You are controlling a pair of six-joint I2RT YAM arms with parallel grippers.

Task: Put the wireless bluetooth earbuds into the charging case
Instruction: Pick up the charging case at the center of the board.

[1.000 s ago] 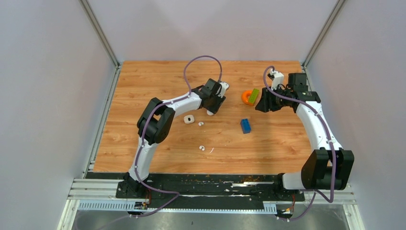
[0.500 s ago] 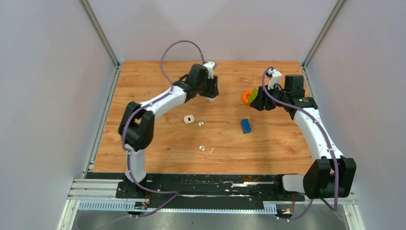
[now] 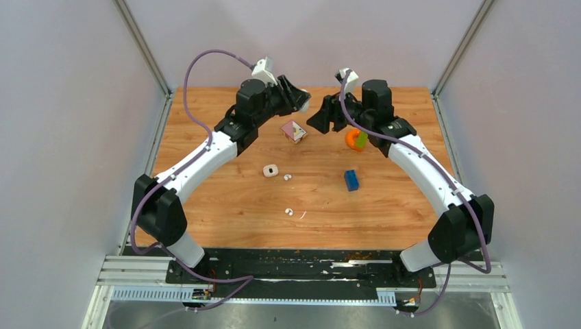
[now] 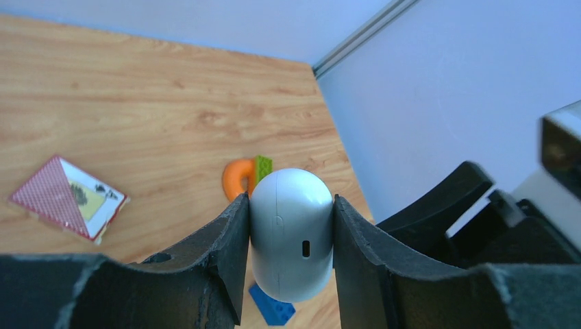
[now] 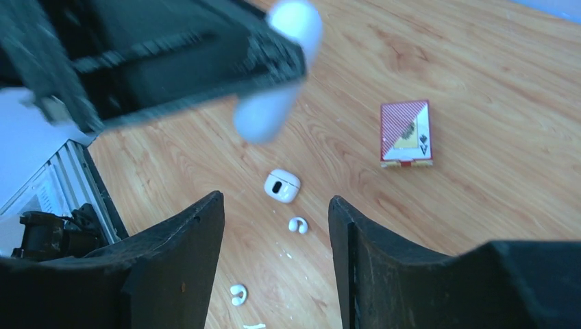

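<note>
The left fingers (image 4: 219, 260) squeeze a white egg-shaped thing (image 4: 291, 233), the right fingers (image 5: 178, 253) are open and empty, and the charging case (image 3: 270, 170) is that egg-shaped thing, held well above the table, likely light and slippery, best pinched across its sides.

Your top camera looks down over the whole counter (image 3: 205, 219) from above its near edge. The left wrist camera faces the far right corner (image 4: 316, 66), the right wrist near-left. All three share the playing card (image 3: 293, 130).
</note>
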